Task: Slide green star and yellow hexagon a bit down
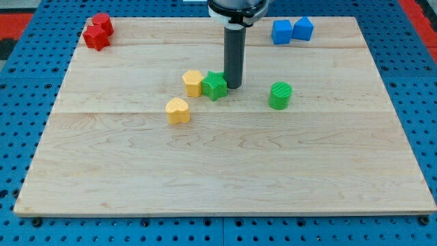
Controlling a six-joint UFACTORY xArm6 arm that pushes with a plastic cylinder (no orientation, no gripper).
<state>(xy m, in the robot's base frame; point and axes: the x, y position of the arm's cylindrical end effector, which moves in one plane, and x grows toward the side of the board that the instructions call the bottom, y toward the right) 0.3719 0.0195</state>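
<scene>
Touching my tip [233, 86], green star [214, 85] abuts yellow hexagon [193, 83].

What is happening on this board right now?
My tip sits right beside the green star, on the side toward the view's right. The star touches the yellow hexagon on its other side. Both lie near the middle of the wooden board, toward the view's top, so the slide down looks not yet done.
</scene>
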